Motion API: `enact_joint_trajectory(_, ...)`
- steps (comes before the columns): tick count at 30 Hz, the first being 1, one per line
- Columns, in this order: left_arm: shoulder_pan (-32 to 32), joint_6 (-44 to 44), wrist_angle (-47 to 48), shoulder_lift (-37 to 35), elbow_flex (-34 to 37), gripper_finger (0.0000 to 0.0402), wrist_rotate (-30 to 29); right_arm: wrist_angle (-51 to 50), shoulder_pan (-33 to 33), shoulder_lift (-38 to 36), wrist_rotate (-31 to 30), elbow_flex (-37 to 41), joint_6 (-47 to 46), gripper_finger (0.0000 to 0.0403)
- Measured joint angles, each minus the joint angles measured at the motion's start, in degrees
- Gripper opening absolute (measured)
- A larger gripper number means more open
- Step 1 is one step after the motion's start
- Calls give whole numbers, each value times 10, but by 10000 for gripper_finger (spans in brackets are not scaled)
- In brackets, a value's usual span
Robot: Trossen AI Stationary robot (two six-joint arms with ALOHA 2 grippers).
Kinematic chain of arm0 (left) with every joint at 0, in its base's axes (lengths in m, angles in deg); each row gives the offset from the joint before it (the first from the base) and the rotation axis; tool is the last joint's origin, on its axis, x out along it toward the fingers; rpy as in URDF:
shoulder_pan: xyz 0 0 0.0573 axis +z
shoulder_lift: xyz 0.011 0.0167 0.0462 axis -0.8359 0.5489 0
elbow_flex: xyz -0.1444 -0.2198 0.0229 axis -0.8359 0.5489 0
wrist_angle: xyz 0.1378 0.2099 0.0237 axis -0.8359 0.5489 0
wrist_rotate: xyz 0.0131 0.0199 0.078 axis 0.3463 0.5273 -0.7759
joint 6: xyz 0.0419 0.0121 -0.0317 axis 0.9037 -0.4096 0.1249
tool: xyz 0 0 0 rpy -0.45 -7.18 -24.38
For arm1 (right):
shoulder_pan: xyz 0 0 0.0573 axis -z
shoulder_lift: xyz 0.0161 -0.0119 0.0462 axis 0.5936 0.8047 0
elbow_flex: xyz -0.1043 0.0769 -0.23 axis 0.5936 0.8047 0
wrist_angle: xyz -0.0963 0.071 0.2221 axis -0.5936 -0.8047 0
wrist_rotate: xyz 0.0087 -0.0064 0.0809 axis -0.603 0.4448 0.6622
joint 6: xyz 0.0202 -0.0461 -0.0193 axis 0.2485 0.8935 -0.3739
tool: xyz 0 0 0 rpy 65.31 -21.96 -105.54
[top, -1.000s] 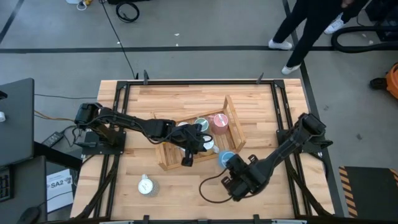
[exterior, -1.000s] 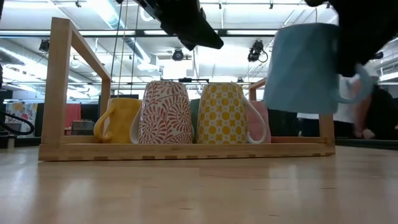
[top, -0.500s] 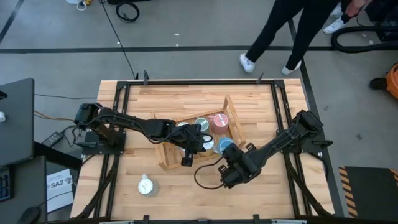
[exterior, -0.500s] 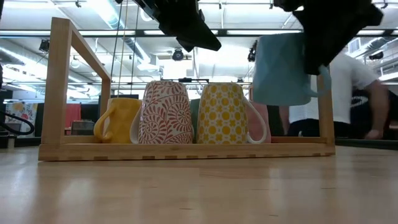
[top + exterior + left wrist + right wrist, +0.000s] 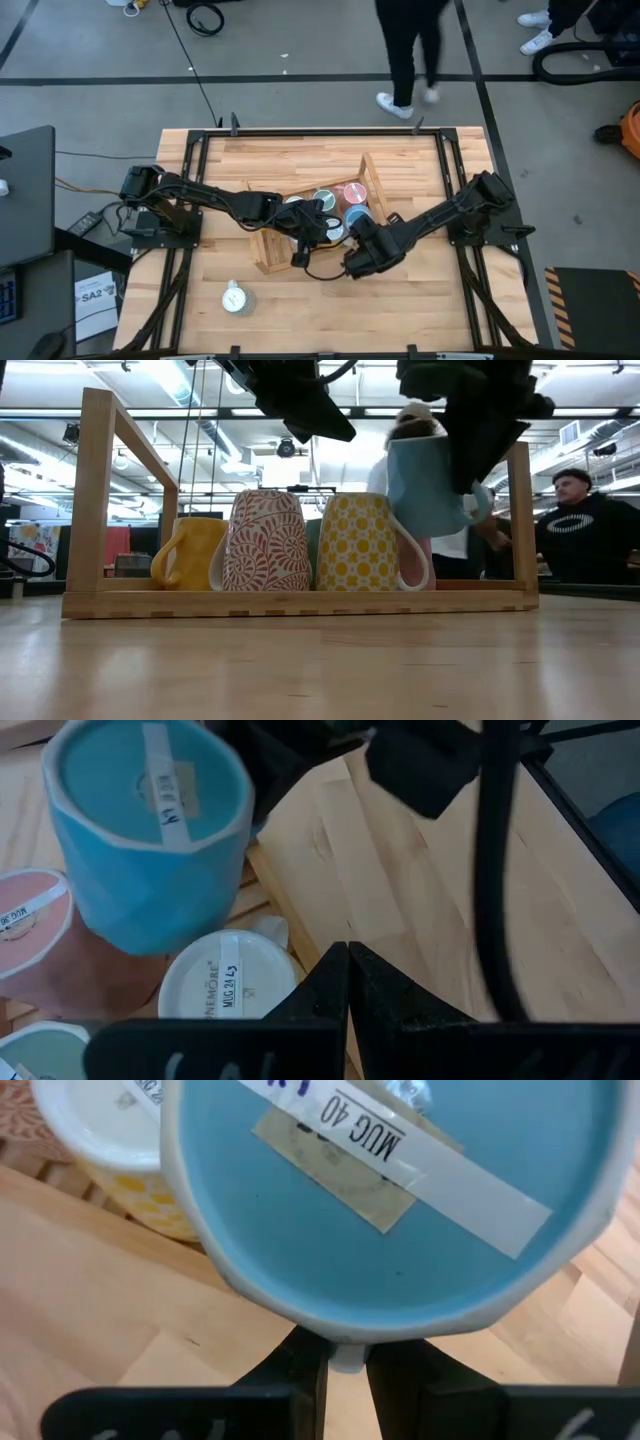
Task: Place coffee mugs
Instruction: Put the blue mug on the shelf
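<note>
A wooden tray (image 5: pixel 375 192) lies near the table's middle. In it, bottoms up, stand a plain yellow mug (image 5: pixel 185 552), a red-patterned one (image 5: pixel 265 540), a yellow-patterned one (image 5: pixel 355 545) and a pink one (image 5: pixel 30 920). My right gripper (image 5: pixel 346 1365) is shut on a light blue mug (image 5: pixel 430 485), held base-up above the tray's right end. My left gripper (image 5: pixel 348 970) hangs shut above the tray's mugs (image 5: pixel 300 400), touching nothing. My right gripper pinches the blue mug's handle (image 5: pixel 347 1357) between its two fingers. It comes slanting down from the table's near right side. The mug hangs upside down, its labelled base (image 5: pixel 390 1190) up, a little tilted. It is clear of the tray and the other mugs.
A pale mug (image 5: pixel 235 298) stands alone near the table's front left. A white mug base (image 5: pixel 225 985) and a green one (image 5: pixel 40 1055) show in the tray under my left gripper. People stand and walk beyond the far edge (image 5: pixel 405 50). A black cable trails below the right gripper (image 5: pixel 320 272).
My right gripper has carried the blue mug from just in front of the tray toward the far edge and a little left, up to the tray's right end. Its wrist has turned, and the mug now tilts. A person has walked leftward beyond the table.
</note>
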Motion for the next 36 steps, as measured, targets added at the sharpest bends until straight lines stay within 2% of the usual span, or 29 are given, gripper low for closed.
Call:
enact_joint_trajectory(6,0,0,0,0,0,13,0,4,12,0,19,2,16,60)
enact_joint_trajectory(14,0,0,0,0,0,13,0,44,14,0,39,54,15,60)
enact_joint_trajectory(36,0,0,0,0,0,13,0,92,15,0,31,86,22,60)
